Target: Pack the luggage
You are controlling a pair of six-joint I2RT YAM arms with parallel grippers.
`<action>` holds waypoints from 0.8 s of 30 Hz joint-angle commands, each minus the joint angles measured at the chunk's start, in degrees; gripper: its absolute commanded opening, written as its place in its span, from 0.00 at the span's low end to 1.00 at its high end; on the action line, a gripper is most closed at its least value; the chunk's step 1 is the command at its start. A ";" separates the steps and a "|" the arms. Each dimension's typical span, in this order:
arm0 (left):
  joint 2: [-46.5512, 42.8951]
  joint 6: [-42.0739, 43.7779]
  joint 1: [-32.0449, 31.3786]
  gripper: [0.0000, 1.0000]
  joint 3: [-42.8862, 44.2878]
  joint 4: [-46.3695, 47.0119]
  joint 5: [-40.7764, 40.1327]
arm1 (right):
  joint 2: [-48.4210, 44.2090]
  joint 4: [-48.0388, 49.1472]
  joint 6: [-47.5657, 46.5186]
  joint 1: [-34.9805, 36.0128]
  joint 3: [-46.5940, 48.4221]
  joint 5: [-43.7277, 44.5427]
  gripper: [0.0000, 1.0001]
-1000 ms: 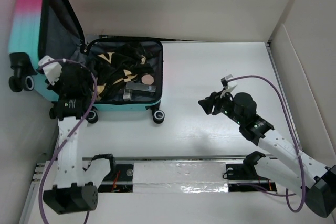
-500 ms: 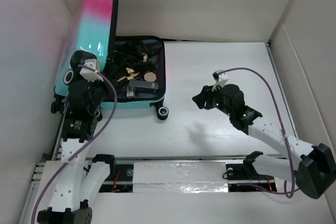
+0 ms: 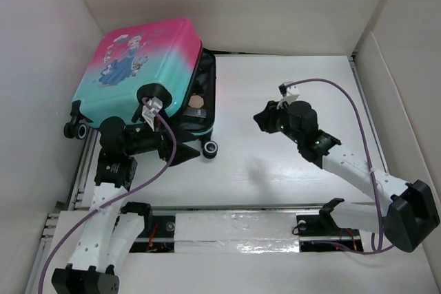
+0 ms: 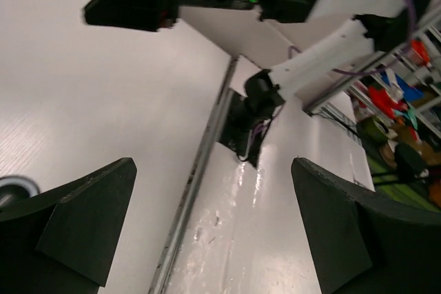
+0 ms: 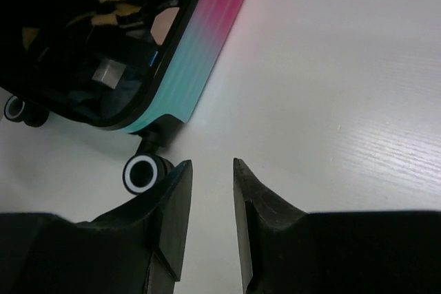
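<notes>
**A:** Where's the luggage [image 3: 145,67] sitting for us right now?

**B:** Far-left corner of the table [image 3: 275,163]. We see its printed half tilted down over the other half but not flat on it. There's a gap along the right edge, with beige and dark stuff showing inside.

**A:** And the grippers?

**B:** The left gripper [image 4: 212,165] is spread wide with nothing between its fingers. It's just in front of the luggage's near edge, beside a wheel [image 3: 210,148]. The right gripper [image 5: 210,166] has its fingers drawn almost together, with only a thin gap, and it's gripping nothing. It hangs over bare table to the right, pointed at the luggage.
</notes>
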 commanded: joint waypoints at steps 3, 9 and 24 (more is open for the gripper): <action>-4.20 -24.40 -0.22 0.99 2.78 37.05 11.60 | -0.72 0.19 -1.03 0.63 3.30 3.49 0.29; 3.70 -32.35 -0.74 0.96 11.65 52.97 8.44 | -2.73 -1.39 -2.17 0.63 3.56 5.24 0.24; 34.02 5.06 5.40 0.28 55.16 -18.80 -62.91 | -4.14 -0.25 -5.87 0.63 2.51 -1.34 0.00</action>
